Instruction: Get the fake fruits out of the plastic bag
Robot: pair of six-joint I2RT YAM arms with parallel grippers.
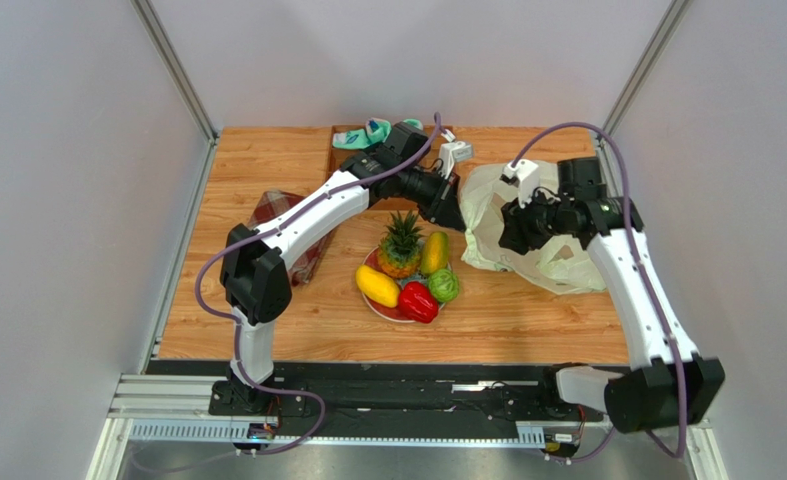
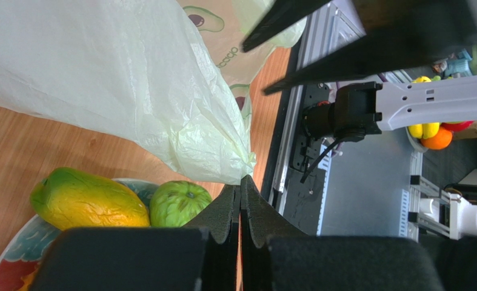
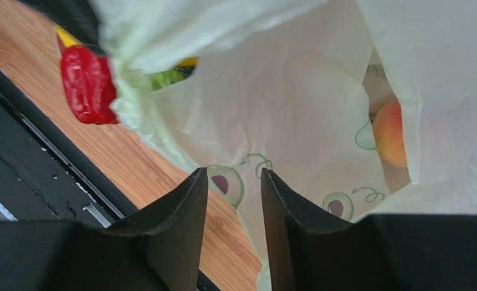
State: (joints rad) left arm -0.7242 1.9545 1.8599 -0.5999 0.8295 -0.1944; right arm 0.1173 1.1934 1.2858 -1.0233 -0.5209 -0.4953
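The plastic bag (image 1: 542, 225) lies right of the plate (image 1: 388, 313), cream-white with green avocado print. My left gripper (image 2: 242, 179) is shut on a bunched edge of the bag (image 2: 113, 79) and sits at its left rim in the top view (image 1: 458, 219). My right gripper (image 3: 234, 174) is open at the bag's mouth (image 1: 512, 235), touching nothing. A peach (image 3: 391, 133) lies deep inside the bag (image 3: 295, 115). On the plate stand a pineapple (image 1: 400, 245), a yellow mango (image 1: 377, 286), a red bell pepper (image 1: 418, 301) and a green round piece (image 1: 443, 286).
A second yellow-green mango (image 1: 434, 252) is on the plate too. A red-and-white plaid cloth (image 1: 279, 210) lies left, partly under my left arm. Teal-and-white socks (image 1: 372, 133) sit in a wooden box at the back. Grey walls close in both sides.
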